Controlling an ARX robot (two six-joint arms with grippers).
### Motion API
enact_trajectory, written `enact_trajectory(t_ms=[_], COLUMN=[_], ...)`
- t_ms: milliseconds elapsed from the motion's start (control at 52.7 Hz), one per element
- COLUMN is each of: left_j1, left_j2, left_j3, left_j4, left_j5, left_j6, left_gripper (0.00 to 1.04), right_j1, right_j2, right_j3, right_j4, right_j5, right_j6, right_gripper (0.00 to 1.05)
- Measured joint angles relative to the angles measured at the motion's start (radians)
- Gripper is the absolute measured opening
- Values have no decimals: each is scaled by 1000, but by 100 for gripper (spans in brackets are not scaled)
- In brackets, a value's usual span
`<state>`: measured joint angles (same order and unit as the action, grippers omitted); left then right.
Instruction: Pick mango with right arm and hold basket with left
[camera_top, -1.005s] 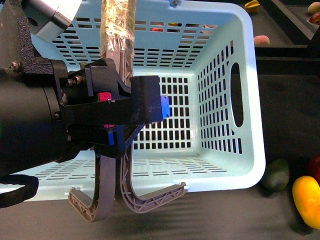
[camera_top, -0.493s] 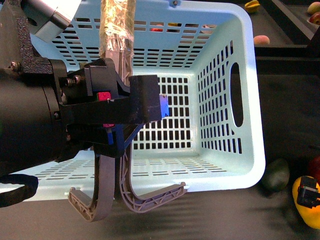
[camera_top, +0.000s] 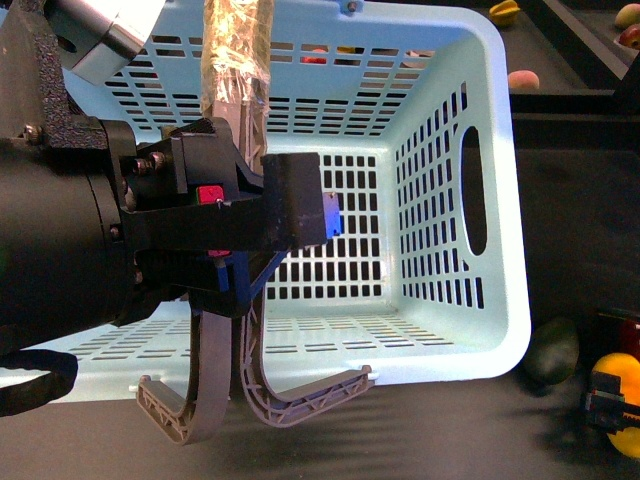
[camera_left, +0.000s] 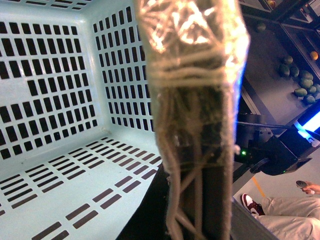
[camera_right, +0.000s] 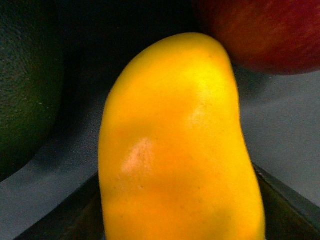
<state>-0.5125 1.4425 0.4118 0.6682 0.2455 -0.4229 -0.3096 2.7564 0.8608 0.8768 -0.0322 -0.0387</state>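
R gripper (camera_top: 604, 408) lower, covering mango (camera_top: 621, 372) (basket (camera_top: 512, 250) same)

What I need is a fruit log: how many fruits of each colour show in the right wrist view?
Yellow: 1, the mango
Dark green: 1, the green fruit
Red: 1, the red fruit
Total: 3

The mango (camera_top: 628, 372) is smooth, bright yellow and elongated. It lies on the dark surface near the near right corner of the pale blue slotted basket (camera_top: 505, 200). The bulky black left arm (camera_top: 60, 240) reaches over the basket's near left side.
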Motion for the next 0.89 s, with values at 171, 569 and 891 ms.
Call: enact_trajectory(t_ms=[171, 569, 891], left_j1=[0, 0, 0], left_j2=[0, 0, 0], left_j3=[0, 0, 0], left_j4=[0, 0, 0], left_j5=[0, 0, 1], left_j6=[0, 0, 0], left_gripper=[9, 9, 9], right_j1=[-7, 10, 139], right_j2=[0, -273, -744], right_j3=[0, -176, -302], right_j4=[4, 24, -107], right_j5=[-3, -85, -201], right_j6=[-2, 36, 83], right_gripper=[61, 59, 59])
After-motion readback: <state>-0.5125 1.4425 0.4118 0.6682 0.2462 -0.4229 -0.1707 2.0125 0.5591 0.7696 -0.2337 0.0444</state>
